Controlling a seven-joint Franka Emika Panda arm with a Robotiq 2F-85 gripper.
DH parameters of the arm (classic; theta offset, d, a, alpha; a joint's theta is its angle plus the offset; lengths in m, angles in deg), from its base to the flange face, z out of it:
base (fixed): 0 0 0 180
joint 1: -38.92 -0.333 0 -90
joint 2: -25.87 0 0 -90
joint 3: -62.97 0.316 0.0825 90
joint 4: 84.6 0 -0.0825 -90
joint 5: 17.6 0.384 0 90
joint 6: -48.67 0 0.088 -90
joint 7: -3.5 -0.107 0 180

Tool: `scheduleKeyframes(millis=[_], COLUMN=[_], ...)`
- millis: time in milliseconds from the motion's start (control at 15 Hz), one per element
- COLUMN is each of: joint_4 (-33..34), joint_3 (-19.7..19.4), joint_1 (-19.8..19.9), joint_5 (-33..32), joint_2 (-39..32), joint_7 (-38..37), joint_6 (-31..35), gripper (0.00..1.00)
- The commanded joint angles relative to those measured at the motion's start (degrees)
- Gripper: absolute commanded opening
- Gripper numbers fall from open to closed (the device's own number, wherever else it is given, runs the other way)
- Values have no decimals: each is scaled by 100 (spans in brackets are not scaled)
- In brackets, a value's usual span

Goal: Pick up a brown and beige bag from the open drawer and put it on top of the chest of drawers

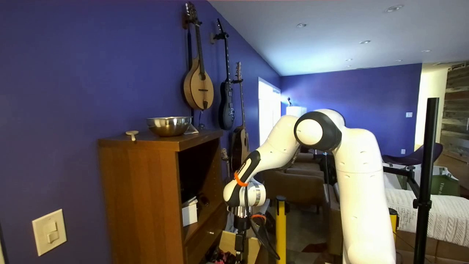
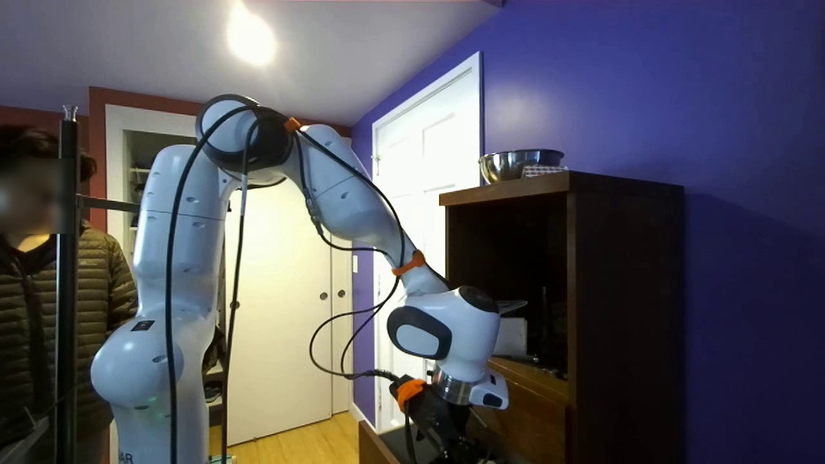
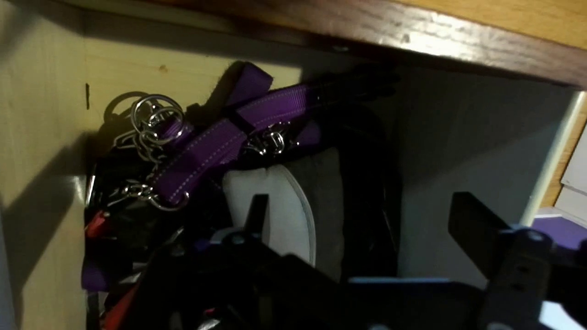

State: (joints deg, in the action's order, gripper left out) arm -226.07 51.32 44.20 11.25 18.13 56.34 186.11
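Observation:
The bag (image 3: 293, 206), with a pale beige panel and a darker brown side, lies inside the open drawer (image 3: 41, 151) in the wrist view. I cannot make it out in either exterior view. My gripper (image 3: 362, 201) is open and empty. One finger stands in front of the bag's beige part; the other is near the drawer's grey-looking side wall. In an exterior view the gripper (image 1: 239, 253) points down into the drawer (image 1: 253, 249). The chest of drawers (image 1: 143, 198) stands beside the arm; it also shows in an exterior view (image 2: 625, 309).
Purple straps (image 3: 202, 156) with metal rings and chains lie against the bag in the drawer. The chest's wooden edge (image 3: 412, 34) overhangs the drawer. A metal bowl (image 1: 168, 126) and a small beige object (image 1: 132, 134) stand on the chest. A white box (image 1: 189, 213) sits in its shelf.

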Motion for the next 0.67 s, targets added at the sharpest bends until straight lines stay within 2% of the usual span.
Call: scheduleKeyframes(millis=[0,67,267,533,600], joint_4=[26,67,215,375,449], joint_3=[258,338,684,1174,1058], joint_1=[251,264,297,488,316], joint_5=[-63,93,474,419,593], joint_2=[-34,-142,-747,-1452,-1615], joint_7=[-47,73,297,160,284], joint_6=[5,104,1036,2398,2628], gripper=[100,100,100,100,100])
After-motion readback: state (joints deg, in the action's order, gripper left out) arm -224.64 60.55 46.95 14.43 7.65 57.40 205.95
